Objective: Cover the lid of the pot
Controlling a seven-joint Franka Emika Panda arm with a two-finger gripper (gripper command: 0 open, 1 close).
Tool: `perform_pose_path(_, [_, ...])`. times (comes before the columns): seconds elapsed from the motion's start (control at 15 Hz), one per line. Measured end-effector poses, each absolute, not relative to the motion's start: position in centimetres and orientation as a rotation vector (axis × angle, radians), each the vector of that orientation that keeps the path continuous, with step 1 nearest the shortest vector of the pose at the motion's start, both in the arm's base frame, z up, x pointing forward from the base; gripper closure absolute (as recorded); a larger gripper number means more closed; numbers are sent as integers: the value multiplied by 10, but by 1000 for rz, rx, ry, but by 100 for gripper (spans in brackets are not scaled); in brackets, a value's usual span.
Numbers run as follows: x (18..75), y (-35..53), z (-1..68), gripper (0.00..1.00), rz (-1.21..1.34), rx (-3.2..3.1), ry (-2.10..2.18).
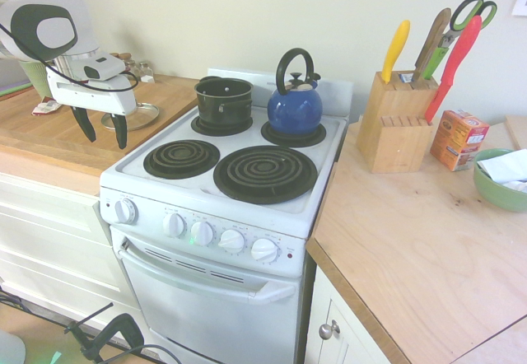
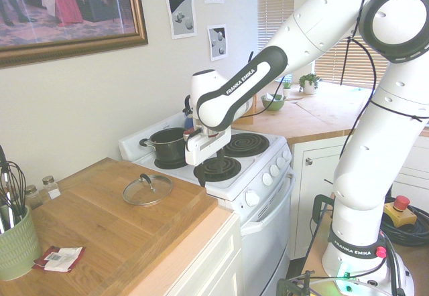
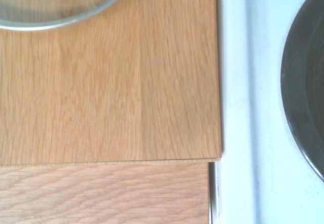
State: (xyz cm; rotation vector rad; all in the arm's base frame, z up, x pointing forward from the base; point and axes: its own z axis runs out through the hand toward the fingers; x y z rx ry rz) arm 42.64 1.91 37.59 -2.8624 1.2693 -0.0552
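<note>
The glass lid (image 2: 147, 189) with its silver rim and black handle lies flat on the wooden counter (image 2: 100, 209) left of the stove. In the first exterior view the lid (image 1: 142, 118) shows partly behind my gripper. The dark pot (image 1: 223, 102) stands uncovered on the back left burner, also visible as the pot (image 2: 167, 145). My gripper (image 1: 103, 128) hangs open over the counter's edge beside the stove, nothing between its fingers, a little in front of the lid. The wrist view catches only an arc of the lid's rim (image 3: 96, 12).
A blue kettle (image 1: 295, 105) sits on the back right burner next to the pot. Both front burners (image 1: 263, 173) are bare. A knife block (image 1: 397, 121), an orange box (image 1: 458, 139) and a green bowl (image 1: 500, 181) stand on the right counter. A green utensil cup (image 2: 17, 239) stands on the left counter.
</note>
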Motion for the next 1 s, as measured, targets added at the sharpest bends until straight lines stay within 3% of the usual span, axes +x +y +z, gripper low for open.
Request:
perform_pose_path(0.2, [433, 23, 385, 0, -116, -2856, 1270])
perform_pose_path(0.6, [498, 94, 482, 0, -339, -2811, 1226])
perform_pose_path(1.0, [582, 133, 413, 0, -251, -2857, 1210])
